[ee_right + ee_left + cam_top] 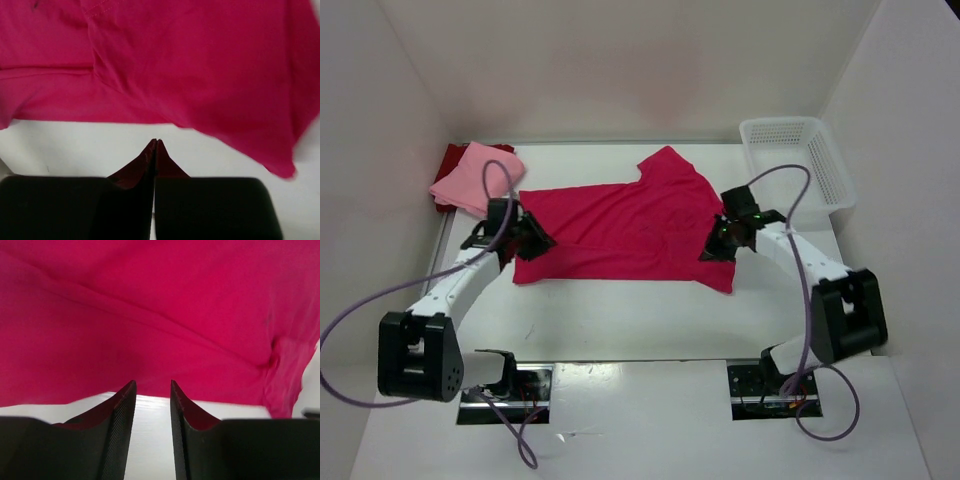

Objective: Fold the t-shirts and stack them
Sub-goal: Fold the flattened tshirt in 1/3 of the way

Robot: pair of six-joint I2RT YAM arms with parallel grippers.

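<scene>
Top external view: the magenta shirt (620, 225) lies spread on the bench (640, 320), with the pink shirt (475, 180) on the red shirt (448, 160) at the far left. The left end effector (152, 385) is a bit open and empty, by the magenta shirt's edge. The right end effector (155, 141) is shut tight, empty.

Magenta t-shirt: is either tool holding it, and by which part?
Nothing is held: left tool open, right tool shut empty, both at the magenta t-shirt's edge.

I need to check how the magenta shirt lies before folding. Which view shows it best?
The top external view: the whole magenta shirt lies spread on the table. Each wrist view shows only a close patch near its edge.
</scene>
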